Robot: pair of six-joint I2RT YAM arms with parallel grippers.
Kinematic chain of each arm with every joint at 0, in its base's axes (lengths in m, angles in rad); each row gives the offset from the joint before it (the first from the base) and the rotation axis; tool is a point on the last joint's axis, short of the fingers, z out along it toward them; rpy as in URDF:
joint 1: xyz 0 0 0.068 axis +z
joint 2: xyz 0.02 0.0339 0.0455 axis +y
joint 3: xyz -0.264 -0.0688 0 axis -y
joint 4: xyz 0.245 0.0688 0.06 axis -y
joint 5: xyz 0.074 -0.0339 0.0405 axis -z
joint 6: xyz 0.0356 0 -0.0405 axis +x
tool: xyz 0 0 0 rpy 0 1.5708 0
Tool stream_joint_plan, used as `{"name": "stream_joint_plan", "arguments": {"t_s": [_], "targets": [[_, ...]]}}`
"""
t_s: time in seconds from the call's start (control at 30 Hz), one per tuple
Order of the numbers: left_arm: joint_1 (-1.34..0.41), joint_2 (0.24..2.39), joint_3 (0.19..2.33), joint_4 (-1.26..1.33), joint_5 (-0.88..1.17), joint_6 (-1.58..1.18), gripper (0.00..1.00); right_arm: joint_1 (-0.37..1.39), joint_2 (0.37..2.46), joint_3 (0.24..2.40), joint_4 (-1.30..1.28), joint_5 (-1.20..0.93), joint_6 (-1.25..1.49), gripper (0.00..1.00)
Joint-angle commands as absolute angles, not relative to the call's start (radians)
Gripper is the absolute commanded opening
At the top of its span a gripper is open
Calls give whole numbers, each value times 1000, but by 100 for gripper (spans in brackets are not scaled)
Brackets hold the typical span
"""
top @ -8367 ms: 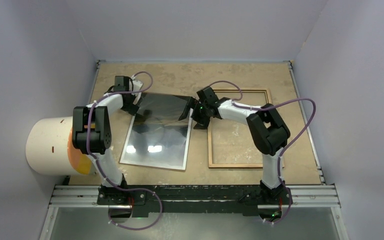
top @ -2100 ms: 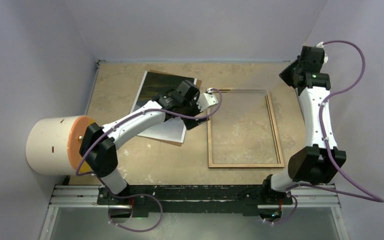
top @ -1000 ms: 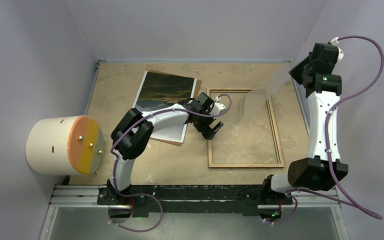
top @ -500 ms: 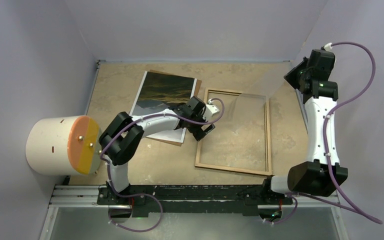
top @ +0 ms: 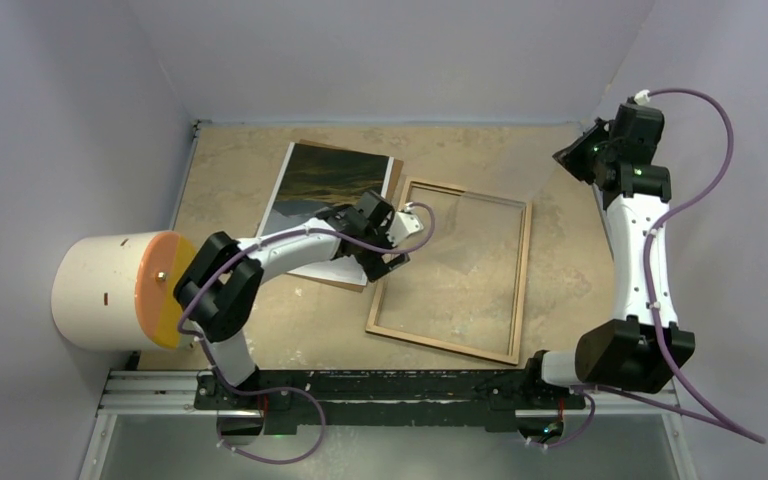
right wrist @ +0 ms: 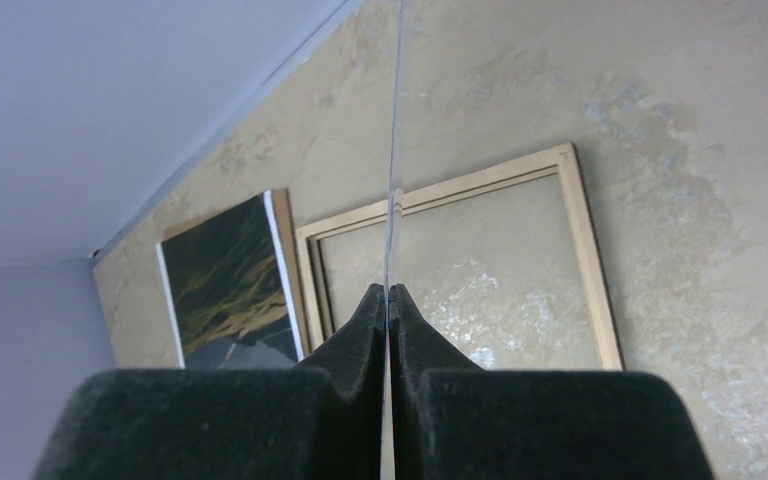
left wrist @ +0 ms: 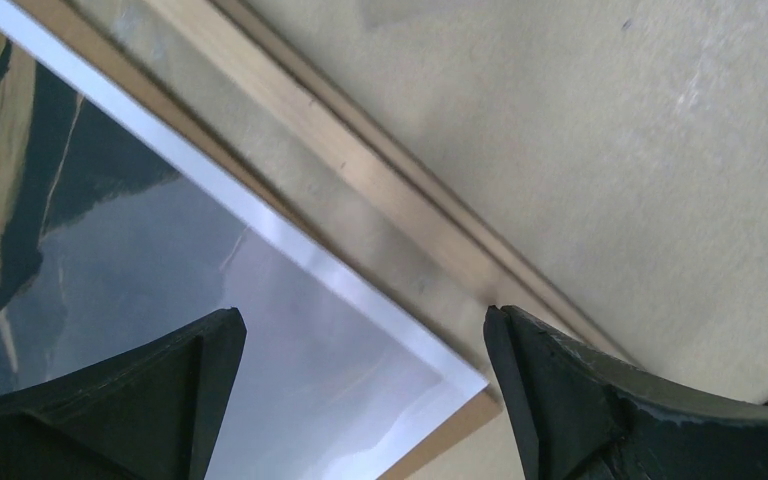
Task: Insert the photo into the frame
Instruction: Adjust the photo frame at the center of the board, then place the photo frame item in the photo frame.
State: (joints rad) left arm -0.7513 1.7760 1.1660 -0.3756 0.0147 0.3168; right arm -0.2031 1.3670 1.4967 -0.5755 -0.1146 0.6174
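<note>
The photo (top: 328,185), a dark mountain print with a white border, lies on a brown backing board (top: 396,170) at the back left. Right of it the frame (top: 522,270) lies tilted, its light wood side up. My left gripper (top: 385,260) is open and low over the photo's near right corner (left wrist: 455,378). Its right finger (left wrist: 580,400) sits against the frame's left rail (left wrist: 360,165). My right gripper (top: 574,160) is raised at the far right, shut on a thin clear pane (right wrist: 396,120) seen edge-on. Below it lie the frame (right wrist: 590,260) and the photo (right wrist: 225,270).
A big white cylinder with an orange face (top: 110,290) stands at the table's left edge. Grey walls close in the back and both sides. A metal rail (top: 390,385) runs along the near edge by the arm bases.
The frame has slid and turned leftwards, its near left corner swinging towards the photo, along with my left gripper drawing back left. The right arm has risen and moved back right, with the pane now held.
</note>
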Motion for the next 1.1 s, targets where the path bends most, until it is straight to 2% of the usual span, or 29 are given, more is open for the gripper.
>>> {"name": "stream_joint_plan", "arguments": {"t_s": [0.0,0.13,0.3,0.4,0.5,0.57,0.63,0.7,0.9,1.07], "targets": [[-685,1669,1272,-519,70,353,100,-201,1340,1543,-531,-253,630,0],[-639,1586,1400,-613,139,340,100,-147,1351,1577,-523,-281,653,0],[-534,1542,1484,-647,151,330,100,6,1400,1673,-550,-298,667,0],[-422,1561,1511,-649,161,299,100,64,1418,1735,-537,-418,691,0],[-268,1613,1598,-677,252,236,100,66,1408,1773,-433,-657,792,0],[-157,1658,1666,-705,372,183,100,66,1414,1827,-457,-714,807,0],[-109,1687,1694,-718,384,186,100,64,1415,1823,-467,-737,814,0],[-99,1684,1683,-716,345,231,100,60,1415,1763,-452,-770,833,0],[-97,1640,1541,-666,277,285,100,22,1431,1390,-132,-924,1026,0],[-97,1627,1453,-656,244,336,100,-30,1514,1257,-172,-872,931,0]]}}
